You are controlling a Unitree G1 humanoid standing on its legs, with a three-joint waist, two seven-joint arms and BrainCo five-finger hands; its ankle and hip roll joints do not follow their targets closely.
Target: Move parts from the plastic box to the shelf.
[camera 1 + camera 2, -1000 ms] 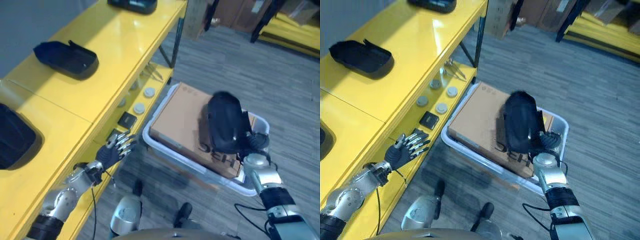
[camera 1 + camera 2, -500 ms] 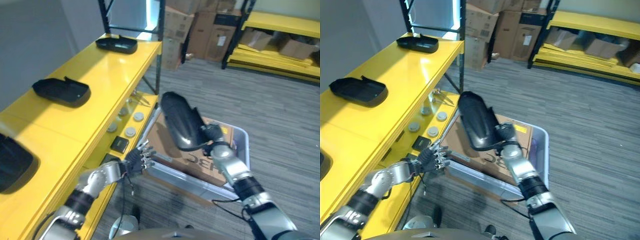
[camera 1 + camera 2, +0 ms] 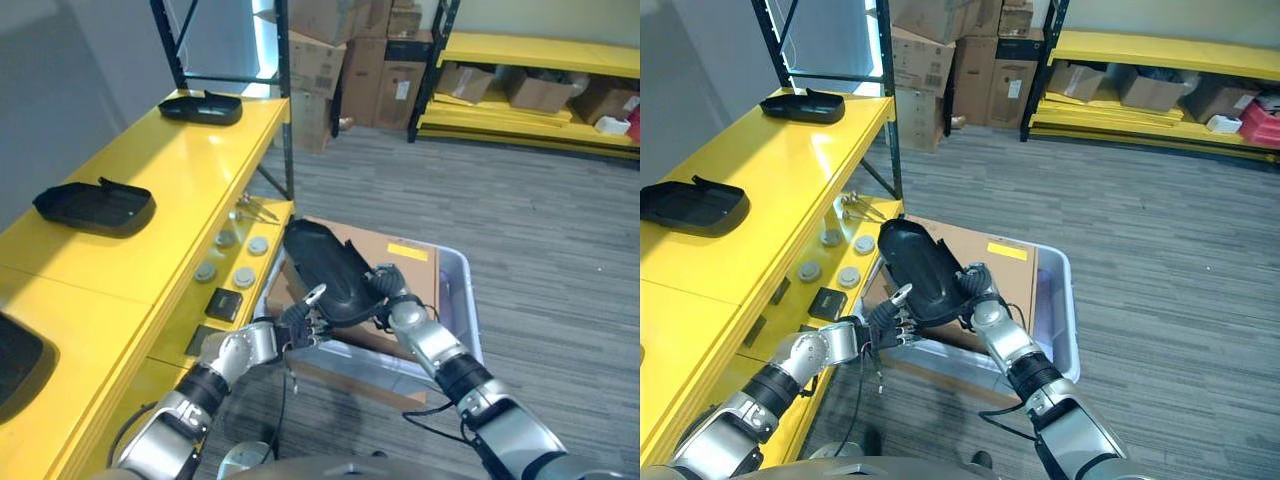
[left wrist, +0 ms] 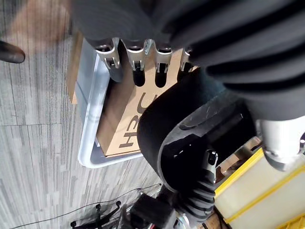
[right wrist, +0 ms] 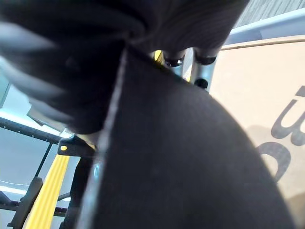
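Note:
A long black moulded part point(image 3: 328, 268) hangs tilted over the cardboard box point(image 3: 405, 258) that lies in the pale plastic box point(image 3: 462, 300). My right hand point(image 3: 387, 297) is shut on the part's right edge; its wrist view has the part point(image 5: 190, 167) close up. From the left, my left hand point(image 3: 298, 326) reaches in with fingers point(image 4: 136, 57) straight, just under the part's point(image 4: 190, 124) lower end. The yellow shelf point(image 3: 170, 160) runs along the left.
Three black parts lie on the shelf top, at the far end point(image 3: 200, 106), in the middle point(image 3: 92, 205) and at the near edge point(image 3: 15, 360). The lower shelf level holds round discs point(image 3: 232, 264) and a small black square point(image 3: 222, 303). Racks with cardboard boxes stand behind.
The camera has tilted up. My right hand brought the part leftward over the box. My left hand moved right, off the lower shelf, to the part's lower end.

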